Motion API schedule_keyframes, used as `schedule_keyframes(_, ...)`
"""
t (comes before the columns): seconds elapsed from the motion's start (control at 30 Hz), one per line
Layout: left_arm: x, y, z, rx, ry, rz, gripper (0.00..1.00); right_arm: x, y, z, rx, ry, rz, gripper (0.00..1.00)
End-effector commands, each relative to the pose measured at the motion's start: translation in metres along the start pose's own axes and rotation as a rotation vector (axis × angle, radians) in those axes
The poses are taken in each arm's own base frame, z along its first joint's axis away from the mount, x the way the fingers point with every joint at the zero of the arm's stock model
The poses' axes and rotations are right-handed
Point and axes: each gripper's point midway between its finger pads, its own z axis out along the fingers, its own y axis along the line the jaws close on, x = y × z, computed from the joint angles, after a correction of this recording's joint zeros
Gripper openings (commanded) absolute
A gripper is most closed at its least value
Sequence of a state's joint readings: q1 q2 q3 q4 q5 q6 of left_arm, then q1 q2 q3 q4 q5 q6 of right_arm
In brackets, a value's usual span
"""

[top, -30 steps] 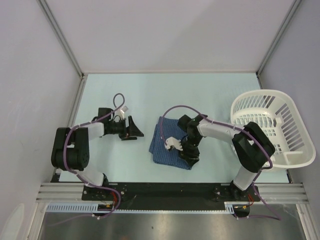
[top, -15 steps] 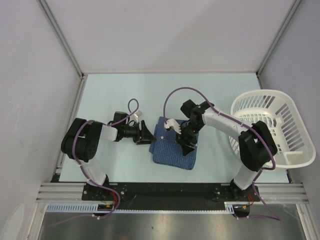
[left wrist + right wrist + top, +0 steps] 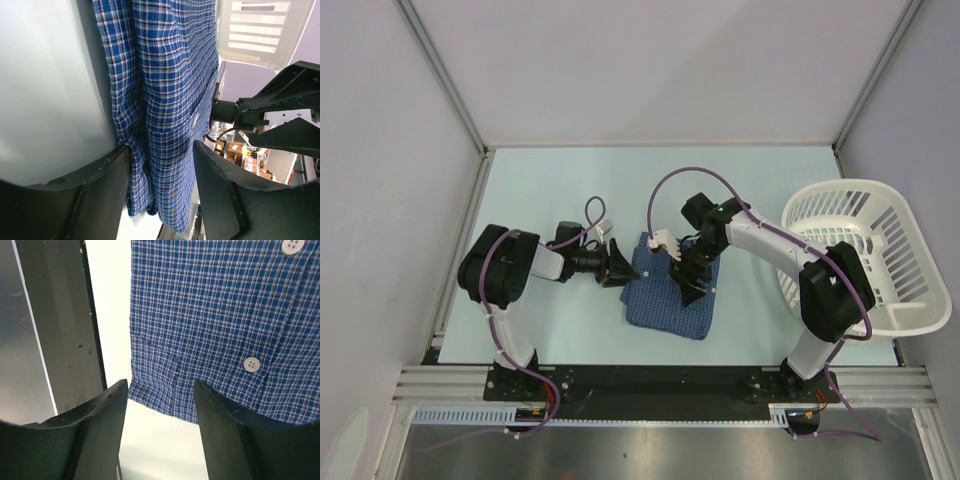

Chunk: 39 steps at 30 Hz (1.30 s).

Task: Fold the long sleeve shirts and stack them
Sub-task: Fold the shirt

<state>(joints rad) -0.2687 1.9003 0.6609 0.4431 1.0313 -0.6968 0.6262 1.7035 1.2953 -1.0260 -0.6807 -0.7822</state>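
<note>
1. At the centre of the overhead frame, a medium-blue checked cloth long sleeve shirt [image 3: 665, 298] is seen folded into a rough rectangle, lying flat on the pale green table [image 3: 740, 190].
2. The left gripper [image 3: 623, 268] is held low at the shirt's left edge, pointed toward the right of the frame.
3. At the bottom of the left wrist frame, the left gripper [image 3: 161, 147] is shown with its jaws partly open. The folded edge of the shirt [image 3: 165, 75] is seen running into the gap between them, and no pinch on the cloth can be made out.
4. The right gripper [image 3: 688, 288] is held over the right half of the shirt, pointed downward.
5. At the bottom of the right wrist frame, the right gripper [image 3: 160, 384] is shown with its jaws partly apart and nothing held between them. A corner of the shirt [image 3: 215, 315] and a strip of bare table [image 3: 112, 300] are seen beyond the gap.
6. Two small white buttons [image 3: 251, 364] are seen on the cloth at the right of that frame.
7. A white plastic slatted laundry basket [image 3: 910, 318] is set at the right edge of the overhead frame, apart from the shirt. Its slats [image 3: 255, 35] are also caught at the upper right of the left wrist frame.
</note>
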Motion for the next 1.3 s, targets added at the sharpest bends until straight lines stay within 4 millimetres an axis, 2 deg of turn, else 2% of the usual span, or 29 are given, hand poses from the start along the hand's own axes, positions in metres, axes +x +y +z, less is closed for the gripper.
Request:
schedule_keyframes(0.0, 0.005, 0.051, 0.013, -0.179, -0.038, -0.052, 0.61, -0.021, -0.003, -0.010, 0.017, -0.057, -0.023, 0.61)
schedule_keyframes(0.1, 0.000, 0.049, 0.015, -0.171, -0.046, -0.037, 0.53, -0.018, -0.005, -0.009, 0.020, -0.051, -0.014, 0.61)
schedule_keyframes(0.17, -0.004, 0.045, 0.014, -0.172, -0.049, -0.022, 0.43, -0.016, -0.005, -0.007, 0.017, -0.048, -0.004, 0.61)
schedule_keyframes(0.2, -0.014, 0.034, 0.012, -0.159, -0.063, 0.025, 0.37, -0.016, -0.007, -0.007, 0.020, -0.051, -0.001, 0.61)
schedule_keyframes(0.23, -0.014, 0.031, 0.010, -0.163, -0.051, 0.024, 0.23, -0.014, -0.008, -0.006, 0.023, -0.051, 0.004, 0.61)
schedule_keyframes(0.3, -0.029, 0.013, 0.002, -0.150, -0.067, 0.109, 0.07, -0.014, -0.013, -0.006, 0.040, -0.063, 0.023, 0.61)
schedule_keyframes(0.33, -0.025, 0.013, -0.003, -0.169, -0.048, 0.091, 0.00, -0.012, -0.013, -0.006, 0.043, -0.065, 0.037, 0.61)
schedule_keyframes(0.4, -0.039, 0.005, -0.015, -0.205, -0.056, 0.186, 0.00, -0.014, -0.019, -0.008, 0.064, -0.094, 0.081, 0.61)
schedule_keyframes(0.47, -0.039, 0.003, -0.034, -0.294, -0.044, 0.198, 0.00, -0.014, -0.020, -0.009, 0.067, -0.115, 0.118, 0.61)
schedule_keyframes(0.5, -0.053, -0.005, -0.041, -0.315, -0.054, 0.289, 0.00, -0.018, -0.024, -0.010, 0.082, -0.142, 0.156, 0.61)
schedule_keyframes(0.57, -0.057, -0.007, -0.062, -0.411, -0.051, 0.312, 0.00, -0.019, -0.029, -0.013, 0.087, -0.176, 0.217, 0.61)
schedule_keyframes(0.6, -0.071, -0.018, -0.071, -0.431, -0.061, 0.400, 0.00, -0.024, -0.034, -0.016, 0.102, -0.207, 0.229, 0.61)
schedule_keyframes(0.63, -0.070, -0.022, -0.083, -0.467, -0.048, 0.402, 0.00, -0.024, -0.039, -0.021, 0.110, -0.236, 0.312, 0.61)
schedule_keyframes(0.67, -0.092, -0.033, -0.094, -0.522, -0.070, 0.518, 0.00, -0.030, -0.043, -0.023, 0.103, -0.274, 0.338, 0.62)
schedule_keyframes(0.7, -0.088, -0.036, -0.105, -0.565, -0.034, 0.525, 0.00, -0.033, -0.044, -0.026, 0.092, -0.299, 0.421, 0.62)
schedule_keyframes(0.73, -0.094, -0.043, -0.114, -0.592, -0.028, 0.568, 0.00, -0.035, -0.050, -0.033, 0.089, -0.336, 0.472, 0.62)
schedule_keyframes(0.77, -0.117, -0.063, -0.129, -0.644, -0.048, 0.696, 0.00, -0.035, -0.054, -0.036, 0.090, -0.362, 0.524, 0.62)
schedule_keyframes(0.8, -0.113, -0.069, -0.140, -0.677, -0.006, 0.717, 0.00, -0.042, -0.065, -0.042, 0.112, -0.422, 0.562, 0.62)
schedule_keyframes(0.83, -0.120, -0.080, -0.149, -0.704, -0.003, 0.776, 0.00, -0.049, -0.064, -0.049, 0.097, -0.472, 0.681, 0.69)
schedule_keyframes(0.87, -0.140, -0.105, -0.163, -0.740, -0.024, 0.914, 0.00, -0.049, -0.075, -0.054, 0.105, -0.539, 0.735, 0.71)
schedule_keyframes(0.9, -0.142, -0.109, -0.178, -0.812, 0.005, 0.948, 0.00, -0.054, -0.076, -0.058, 0.099, -0.575, 0.772, 0.73)
schedule_keyframes(0.93, -0.147, -0.117, -0.182, -0.851, 0.023, 1.004, 0.00, -0.063, -0.072, -0.063, 0.071, -0.616, 0.852, 0.76)
schedule_keyframes(0.97, -0.164, -0.135, -0.192, -0.892, 0.021, 1.106, 0.00, -0.072, -0.077, -0.066, 0.073, -0.662, 0.851, 0.77)
schedule_keyframes(1.0, -0.165, -0.135, -0.202, -0.963, 0.054, 1.120, 0.00, -0.074, -0.078, -0.065, 0.065, -0.678, 0.881, 0.79)
schedule_keyframes(1.07, -0.171, -0.145, -0.201, -1.002, 0.082, 1.190, 0.00, -0.087, -0.083, -0.068, 0.021, -0.740, 0.966, 0.82)
schedule_keyframes(1.13, -0.165, -0.139, -0.191, -1.042, 0.129, 1.205, 0.00, -0.088, -0.089, -0.063, -0.004, -0.765, 1.038, 0.84)
schedule_keyframes(1.17, -0.154, -0.119, -0.183, -1.051, 0.184, 1.181, 0.00, -0.093, -0.095, -0.066, -0.019, -0.805, 1.061, 0.86)
schedule_keyframes(1.23, -0.150, -0.107, -0.165, -1.097, 0.190, 1.203, 0.00, -0.088, -0.102, -0.061, -0.022, -0.813, 1.105, 0.90)
schedule_keyframes(1.27, -0.132, -0.074, -0.155, -1.116, 0.270, 1.171, 0.00, -0.088, -0.105, -0.059, -0.028, -0.820, 1.112, 0.91)
